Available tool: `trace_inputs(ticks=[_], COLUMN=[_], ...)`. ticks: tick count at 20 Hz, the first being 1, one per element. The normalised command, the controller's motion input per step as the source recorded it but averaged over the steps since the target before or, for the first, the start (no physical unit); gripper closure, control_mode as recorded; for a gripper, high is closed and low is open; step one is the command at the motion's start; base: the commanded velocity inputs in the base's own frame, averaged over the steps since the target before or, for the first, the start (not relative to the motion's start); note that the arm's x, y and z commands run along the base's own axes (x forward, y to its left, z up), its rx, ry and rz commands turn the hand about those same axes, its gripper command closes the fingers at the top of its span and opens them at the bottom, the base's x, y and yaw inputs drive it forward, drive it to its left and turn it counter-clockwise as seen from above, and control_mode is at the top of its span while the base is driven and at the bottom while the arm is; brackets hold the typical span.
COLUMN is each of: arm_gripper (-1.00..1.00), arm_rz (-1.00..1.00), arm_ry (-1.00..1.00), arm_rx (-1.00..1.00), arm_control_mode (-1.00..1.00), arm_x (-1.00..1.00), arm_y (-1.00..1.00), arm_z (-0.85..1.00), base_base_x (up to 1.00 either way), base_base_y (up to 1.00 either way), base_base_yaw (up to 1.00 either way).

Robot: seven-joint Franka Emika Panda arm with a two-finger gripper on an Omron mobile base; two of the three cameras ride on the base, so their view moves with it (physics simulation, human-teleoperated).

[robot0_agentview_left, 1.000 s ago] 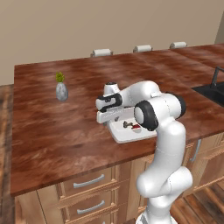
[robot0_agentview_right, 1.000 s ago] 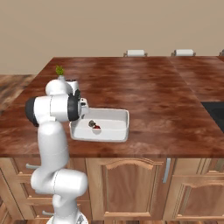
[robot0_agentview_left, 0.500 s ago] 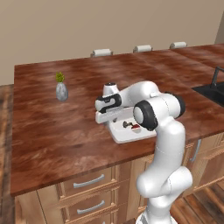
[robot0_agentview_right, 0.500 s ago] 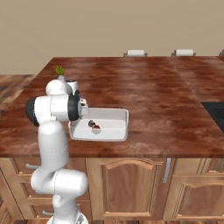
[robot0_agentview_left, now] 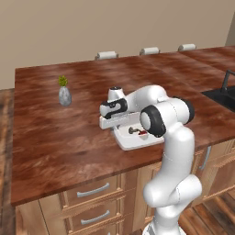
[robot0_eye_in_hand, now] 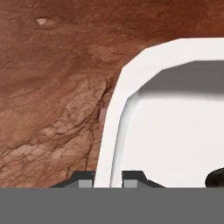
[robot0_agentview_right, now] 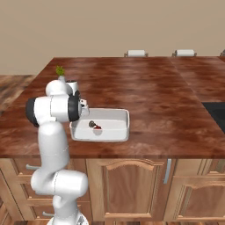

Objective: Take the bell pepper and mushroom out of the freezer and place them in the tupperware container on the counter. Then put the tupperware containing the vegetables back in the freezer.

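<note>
Left base view: tupperware container [robot0_agentview_left: 125, 142] near the front edge of the counter [robot0_agentview_left: 55, 133], bell pepper [robot0_agentview_left: 143, 133] and probably the mushroom [robot0_agentview_left: 133, 131] inside, hand low over its left end.

Right base view: same box, vegetables beside the wrist.

Hand view: gripper [robot0_eye_in_hand: 108, 179] pinching the container's wall, one tip either side of the rim.

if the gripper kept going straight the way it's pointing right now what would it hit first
The gripper points down with one fingertip on each side of the tupperware container's wall, closed on it. Going straight on, it would probably meet the counter just outside the wall, or the box floor inside; depth is unclear.
</note>
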Motion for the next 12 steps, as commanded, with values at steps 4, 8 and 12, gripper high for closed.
trace_inputs(ticks=[4, 8, 12], arm_gripper=[1.0, 1.0, 1.0], arm_rz=[0.06, 0.32, 0.39], arm_ry=[-0.02, -0.19, -0.19], arm_rx=[0.07, 0.02, 0.0], arm_control_mode=[-1.0, -1.0, -1.0], arm_x=[-0.29, -0.57, -0.55], arm_y=[-0.08, 0.0, 0.0], arm_z=[0.01, 0.13, 0.75], base_base_x=[0.0, 0.0, 0.0], base_base_y=[0.0, 0.0, 0.0], base_base_yaw=[0.0, 0.0, 0.0])
